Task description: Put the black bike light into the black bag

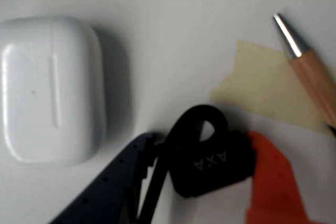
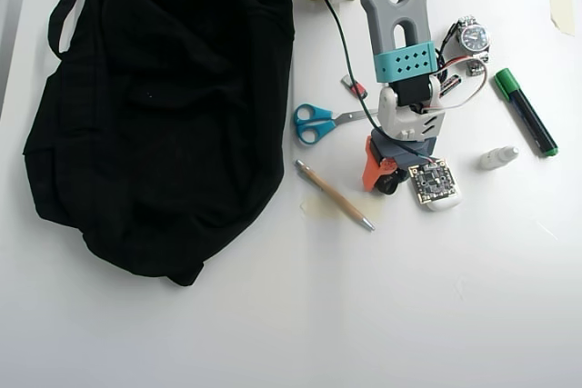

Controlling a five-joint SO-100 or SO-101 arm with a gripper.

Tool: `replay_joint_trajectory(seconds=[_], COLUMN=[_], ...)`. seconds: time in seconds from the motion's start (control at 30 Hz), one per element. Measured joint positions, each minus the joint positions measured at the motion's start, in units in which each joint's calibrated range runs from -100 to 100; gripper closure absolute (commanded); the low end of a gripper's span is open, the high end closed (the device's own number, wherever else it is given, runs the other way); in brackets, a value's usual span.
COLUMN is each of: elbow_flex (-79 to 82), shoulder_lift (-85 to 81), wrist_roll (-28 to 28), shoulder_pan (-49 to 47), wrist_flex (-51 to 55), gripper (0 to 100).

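Looking at the wrist view, I see the earbud case (image 1: 52, 90) far left; right of it the bike light (image 1: 210, 163), small black body w/ looped strap, sits between the gripper (image 1: 202, 174) fingers, dark one left, orange one right, both touching, closed around it.

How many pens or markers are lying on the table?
2. In the overhead view a wooden pen lies right of the black bag, and a green marker lies near the right edge. The arm could hide others.
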Motion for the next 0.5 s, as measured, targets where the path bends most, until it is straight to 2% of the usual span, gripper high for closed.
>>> replay_joint_trajectory(seconds=[0.1,0.5], elbow_flex=[0.0,0.3], shoulder_lift=[0.0,-3.3], wrist_roll=[0.0,-0.1], shoulder_pan=[0.0,-0.8], wrist_flex=[0.0,1.7], gripper=[98,98])
